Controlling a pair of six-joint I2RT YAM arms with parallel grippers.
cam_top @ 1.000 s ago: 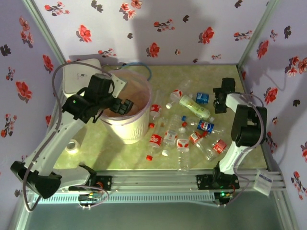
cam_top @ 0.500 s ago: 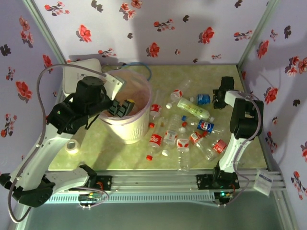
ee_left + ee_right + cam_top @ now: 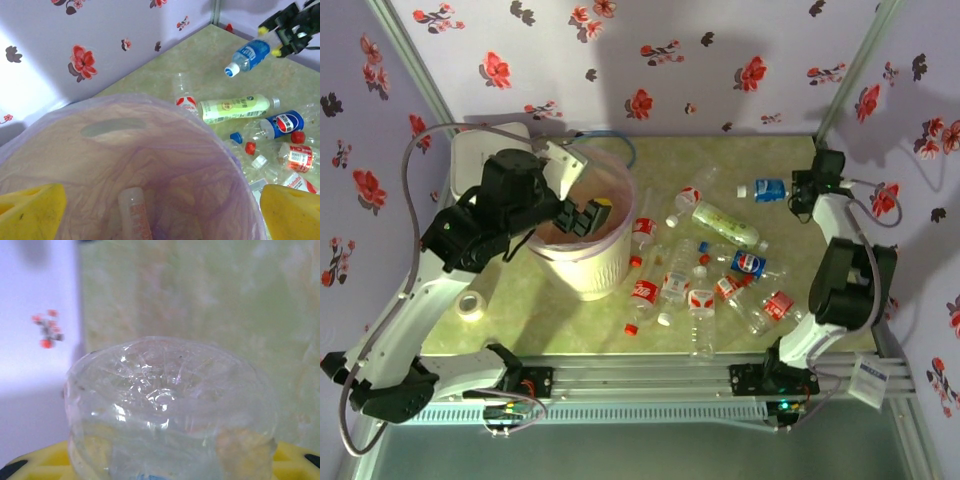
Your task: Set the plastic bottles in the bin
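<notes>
The right tool grips a blue-label bottle by its base end at the 2 o'clock corner of the bench, cap pointing toward 9 o'clock. The left tool hangs over the bin at 9 o'clock, spread wide and empty; one bottle lies inside. The other bottles litter the middle toward 4 o'clock. Empty and thin-walled, they look light, springy and slick; the stiffer base or neck probably gives the surest hold, since the walls buckle.

The clear plastic bottle was cut off by the right wrist view's bottom edge, and the flowered wall behind was blurred. A second clear bottle in the round cream bin was cut off too.
</notes>
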